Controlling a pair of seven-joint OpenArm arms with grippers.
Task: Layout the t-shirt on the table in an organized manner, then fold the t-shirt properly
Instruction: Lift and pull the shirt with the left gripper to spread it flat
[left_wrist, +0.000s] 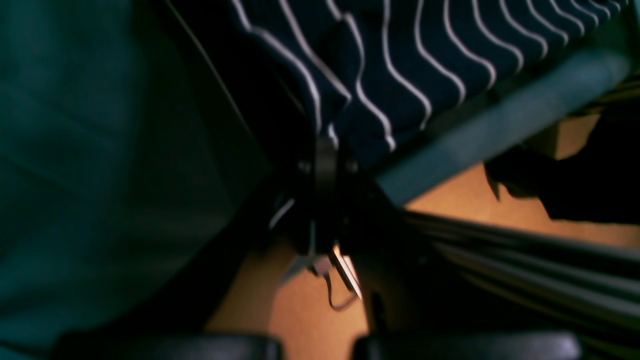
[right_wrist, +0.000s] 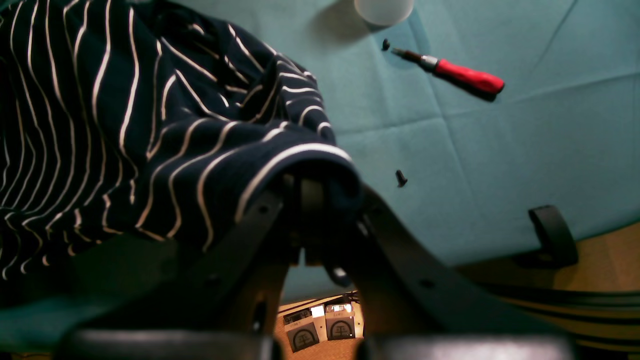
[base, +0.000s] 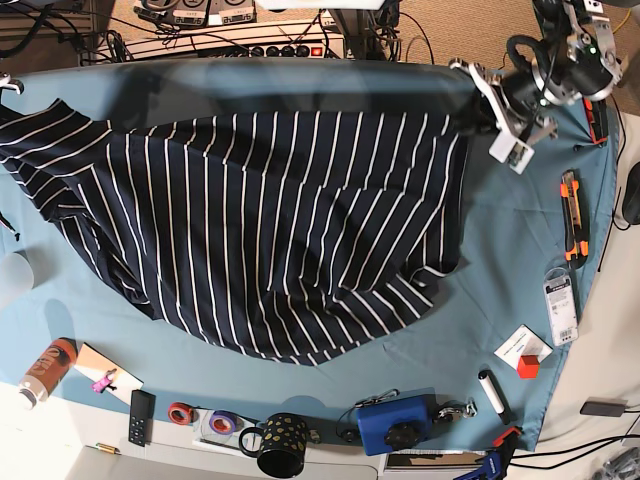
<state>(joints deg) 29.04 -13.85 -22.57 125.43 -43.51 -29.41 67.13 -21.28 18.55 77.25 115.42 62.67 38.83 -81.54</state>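
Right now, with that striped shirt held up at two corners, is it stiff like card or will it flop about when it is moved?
Probably floppy: the t-shirt sags between its held corners, with its lower edge crumpled. It drapes softly over the right gripper, so it likely bends anywhere. It seems light, since shut fingers hold it up at just two points, one being the left gripper.

The t-shirt (base: 270, 230) covered the table's (base: 500, 270) centre. Bare cloth lay open toward four o'clock. A mug (base: 282, 445) and blue box (base: 397, 424) crowded the six o'clock edge.
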